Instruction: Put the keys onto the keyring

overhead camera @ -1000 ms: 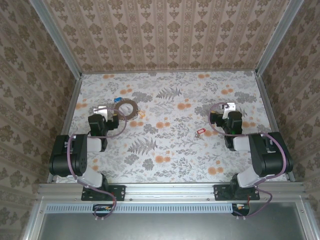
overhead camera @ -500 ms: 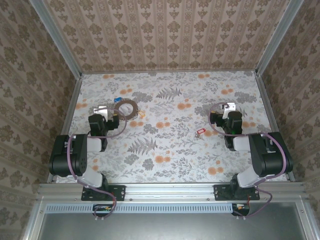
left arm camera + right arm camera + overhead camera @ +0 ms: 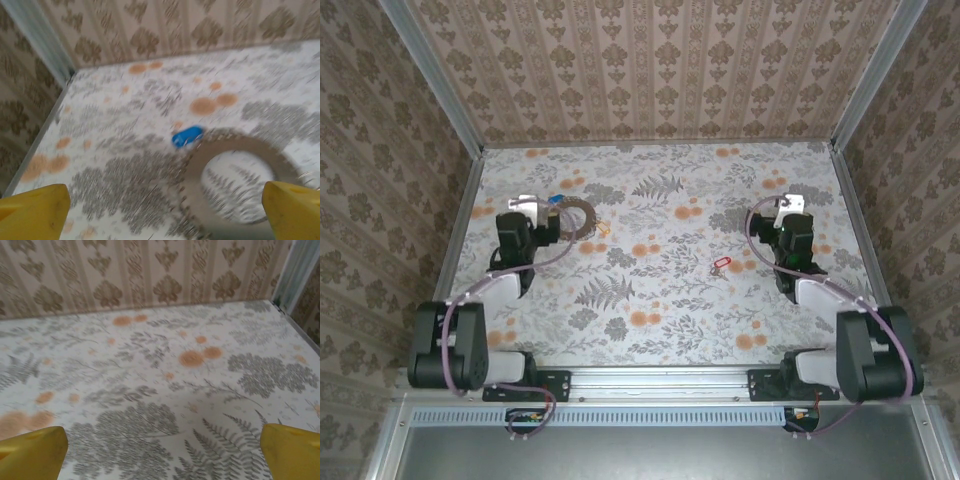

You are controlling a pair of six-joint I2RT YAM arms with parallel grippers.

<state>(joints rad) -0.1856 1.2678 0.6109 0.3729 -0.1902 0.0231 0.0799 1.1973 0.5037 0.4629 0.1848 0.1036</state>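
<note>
Left claw [image 3: 162,210], spread wide, faces the keyring [image 3: 197,165].

Far-left of brown ring [image 3: 572,217]: blue key [image 3: 187,136] just beside the rim.
Right of ring: yellow key close by, red key [image 3: 722,264] well apart.
Beyond ring: open to back wall [image 3: 660,70].

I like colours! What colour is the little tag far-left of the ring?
The key tag is blue, clearest in the left wrist view.

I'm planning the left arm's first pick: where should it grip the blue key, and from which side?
Probably the blue key by its plastic head, pinched across its narrow width from straight above: it lies flat on the table close beside the ring, with nothing to catch from the side.
</note>
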